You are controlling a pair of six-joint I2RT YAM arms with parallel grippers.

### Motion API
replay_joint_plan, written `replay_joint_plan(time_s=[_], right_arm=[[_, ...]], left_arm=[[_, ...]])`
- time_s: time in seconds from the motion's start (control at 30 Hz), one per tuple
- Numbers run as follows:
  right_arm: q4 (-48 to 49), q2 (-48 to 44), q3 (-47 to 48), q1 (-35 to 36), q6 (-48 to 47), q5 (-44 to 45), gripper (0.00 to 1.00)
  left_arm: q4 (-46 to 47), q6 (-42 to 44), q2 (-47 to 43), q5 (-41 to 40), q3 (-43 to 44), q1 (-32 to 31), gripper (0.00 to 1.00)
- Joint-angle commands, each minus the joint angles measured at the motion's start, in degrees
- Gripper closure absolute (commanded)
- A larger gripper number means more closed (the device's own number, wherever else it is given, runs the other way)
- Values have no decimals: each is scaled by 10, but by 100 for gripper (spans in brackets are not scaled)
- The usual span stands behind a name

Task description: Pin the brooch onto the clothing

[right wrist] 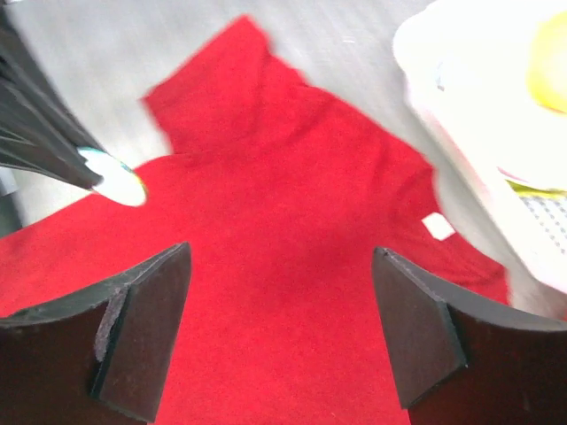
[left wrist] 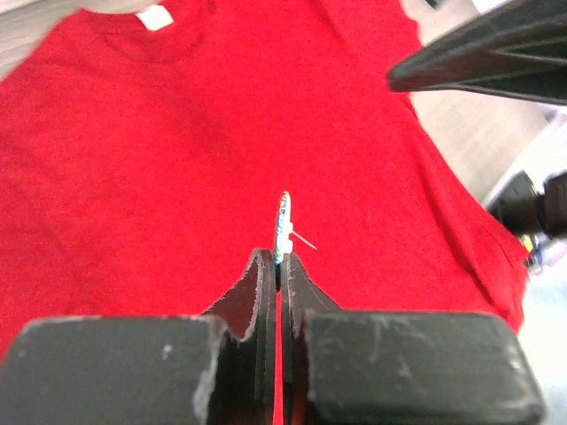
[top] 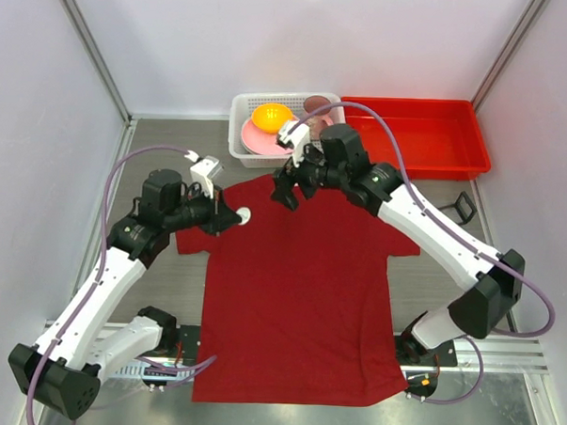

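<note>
Brooch, tiny round pale grey-green disc (left wrist: 283,226), is pinched edge-on between the closed-up fingers of the left gripper (left wrist: 278,266) and held over the big dark red short-sleeved T-shirt (top: 298,307), near the collar on the left arm's side. The shirt is spread flat on the grey table (top: 173,147). The right gripper (right wrist: 279,266) is hung over the collar, jaws spread wide, nothing gripped. A white plastic basket (top: 239,112) and red plastic tray (top: 420,107) are parked behind.

My top camera looks steeply down on the whole dark red fabric T-shirt (top: 299,298) from beyond its hem, while both wrist cameras sit close above its collar end, which all three views share.
</note>
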Motion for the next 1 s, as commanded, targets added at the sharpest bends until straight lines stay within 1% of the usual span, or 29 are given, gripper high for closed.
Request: replay_joint_plan(time_s=[0.0,0.07,0.13,0.2,0.23,0.27,0.3,0.4,0.43,0.5,0.53,0.57,0.63,0.67,0.7,0.77,0.8,0.87,0.9,0.97], right_arm=[[143,-76,-47,-1,10,173,11],[117,-76,-42,-1,-5,147,11],[60,-47,-11,-1,22,138,11],[30,-8,8,-1,67,169,16],[16,5,17,-1,115,170,18],[5,16,24,0,129,169,18],[3,29,21,12,144,179,18],[35,63,2,42,176,264,20],[39,86,3,47,182,277,21],[57,105,4,60,191,301,20],[62,120,18,74,187,316,20],[60,151,32,78,196,350,20],[62,182,66,79,210,355,21],[61,213,78,79,240,360,21],[47,225,104,79,252,356,26],[35,251,119,82,270,354,31],[36,255,120,82,283,358,36],[45,268,109,83,305,368,42],[44,282,108,84,333,374,42],[26,294,113,85,358,376,44]], left_arm=[[72,-78,-5,-137,-1,15,100],[47,-94,26,-156,18,24,100],[37,-95,41,-161,23,33,100],[23,-106,48,-184,19,60,100],[15,-117,50,-180,16,75,100],[2,-114,57,-173,10,94,100],[-12,-109,61,-188,8,95,100],[-12,-122,69,-210,-21,95,100],[-8,-138,71,-212,-28,95,100],[-1,-160,80,-200,-38,94,100],[5,-164,83,-200,-44,94,100],[15,-169,86,-204,-49,94,100],[20,-173,103,-217,-52,94,100],[25,-178,107,-232,-55,94,100],[28,-196,112,-243,-55,94,100],[25,-209,127,-250,-49,93,100],[25,-219,132,-255,-48,93,100],[24,-219,140,-270,-50,93,100],[24,-213,140,-273,-53,93,100],[16,-208,149,-284,-52,90,100]])
